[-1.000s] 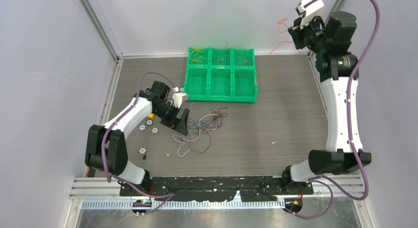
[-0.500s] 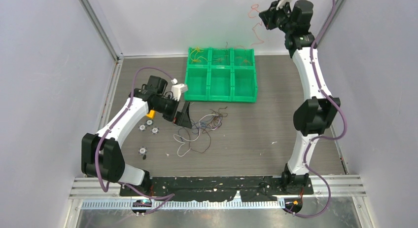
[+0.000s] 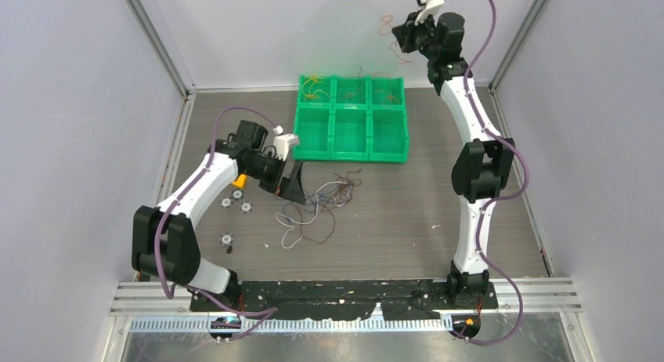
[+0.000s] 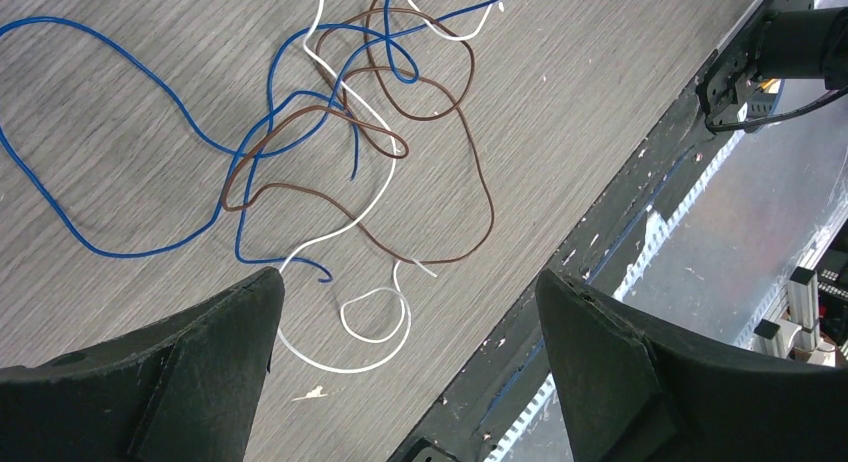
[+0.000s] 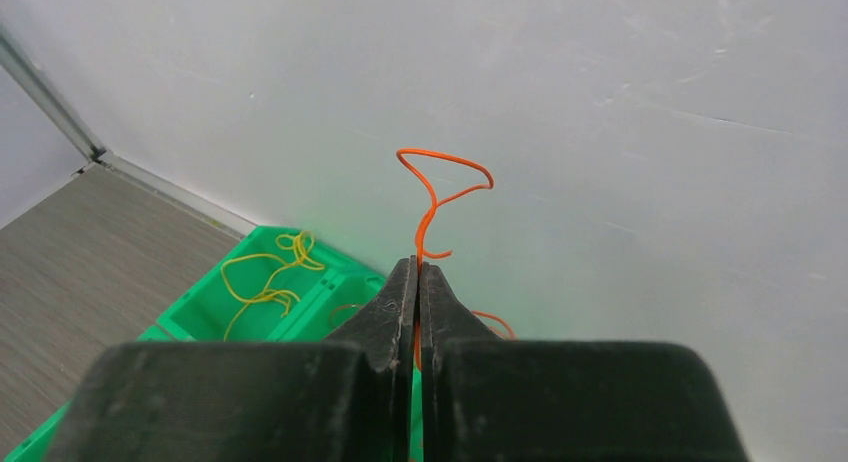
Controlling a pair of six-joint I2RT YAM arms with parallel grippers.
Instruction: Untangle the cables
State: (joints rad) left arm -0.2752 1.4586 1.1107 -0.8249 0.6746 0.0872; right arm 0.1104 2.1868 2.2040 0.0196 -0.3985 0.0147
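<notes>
Cables mostly sit in a loose tangle on the counter, a bit toward 9 o'clock from the middle in the top view. Up close from the left wrist you can pick out a blue cable, a brown cable and a white cable looping over each other, all lying flat on the wood-grain surface.

Left arm reaches in from 9 o'clock, and the left jaws are spread wide with nothing between them. Both black fingers sit at the 6 o'clock edge of the wrist view, with the tangle just beyond the tips. They don't touch the counter.

Right arm is stretched way up toward 1 o'clock, close to the back wall. The right jaws are pressed together, pinching an orange cable that curls up out of the tips, well apart from the tangle.

Green bin tray sits at 12 o'clock and has six compartments. There are thin wires in the three back ones, with yellow wires in the one at the 9 o'clock end. A few small round parts lie on the counter near the left arm, at 9 o'clock of the tangle.
</notes>
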